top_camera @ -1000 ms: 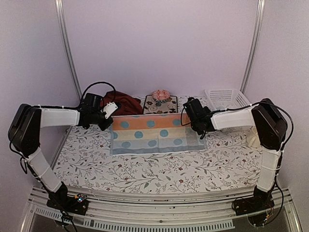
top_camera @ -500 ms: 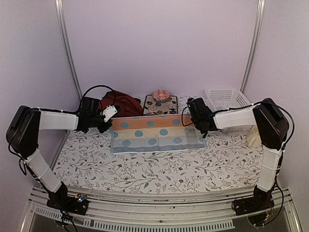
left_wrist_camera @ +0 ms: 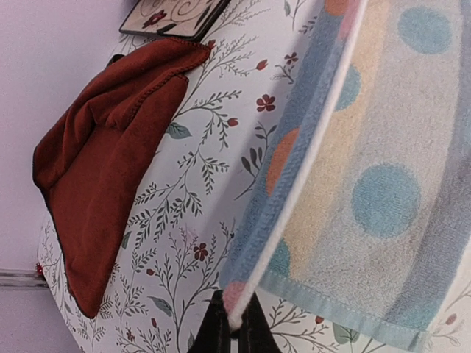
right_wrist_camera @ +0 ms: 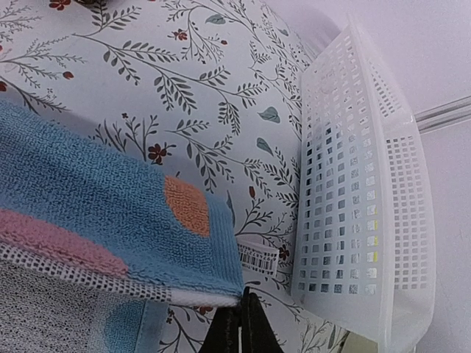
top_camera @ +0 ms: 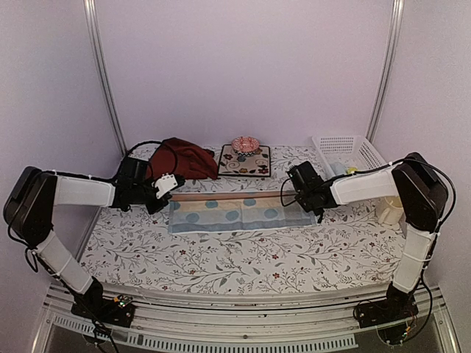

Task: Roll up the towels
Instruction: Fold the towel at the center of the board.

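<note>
A striped towel (top_camera: 232,214) with blue dots, in orange, yellow and blue bands, lies across the middle of the table with its far edge lifted and folded toward the near side. My left gripper (top_camera: 170,193) is shut on its far left corner; in the left wrist view the gripper (left_wrist_camera: 235,329) pinches the white-edged corner of this towel (left_wrist_camera: 368,184). My right gripper (top_camera: 296,195) is shut on the far right corner, and the right wrist view shows the gripper (right_wrist_camera: 243,323) clamped on the towel's (right_wrist_camera: 88,191) hem. A dark red towel (top_camera: 184,156) (left_wrist_camera: 103,169) lies crumpled at the back left.
A white perforated basket (top_camera: 346,151) (right_wrist_camera: 360,198) stands at the back right. A dark floral mat (top_camera: 245,160) (left_wrist_camera: 173,15) carries a pink round thing (top_camera: 245,144) at the back centre. A pale cup-like thing (top_camera: 388,210) sits by the right arm.
Both grippers have sunk and carried the towel's far edge toward the near side. The towel shows as a narrower strip now, its orange band folded over.
</note>
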Robot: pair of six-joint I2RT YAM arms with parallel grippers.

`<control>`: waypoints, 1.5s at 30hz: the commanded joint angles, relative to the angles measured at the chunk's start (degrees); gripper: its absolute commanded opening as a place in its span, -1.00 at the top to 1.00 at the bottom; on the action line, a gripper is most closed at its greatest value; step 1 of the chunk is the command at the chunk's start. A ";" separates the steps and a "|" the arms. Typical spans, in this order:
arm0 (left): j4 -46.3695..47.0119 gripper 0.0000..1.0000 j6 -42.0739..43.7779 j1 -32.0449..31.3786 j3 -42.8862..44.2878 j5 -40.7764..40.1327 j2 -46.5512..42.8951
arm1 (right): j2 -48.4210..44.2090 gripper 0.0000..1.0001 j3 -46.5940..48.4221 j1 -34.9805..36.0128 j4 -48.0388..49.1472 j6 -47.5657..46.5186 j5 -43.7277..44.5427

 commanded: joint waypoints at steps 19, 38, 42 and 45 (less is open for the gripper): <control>-7.66 1.00 8.82 2.02 -7.68 8.86 -8.60 | -6.21 0.97 -8.15 4.83 -15.28 14.74 2.48; -6.55 1.00 12.56 1.81 -11.52 8.89 -6.55 | -5.15 0.97 -10.33 8.79 -16.10 17.23 1.81; -6.09 1.00 13.08 1.77 -12.04 8.74 -6.13 | -5.04 0.97 -10.54 8.77 -15.76 17.16 1.89; -5.91 1.00 13.42 1.76 -12.26 8.68 -6.01 | -4.94 0.97 -10.64 8.82 -15.72 17.24 1.53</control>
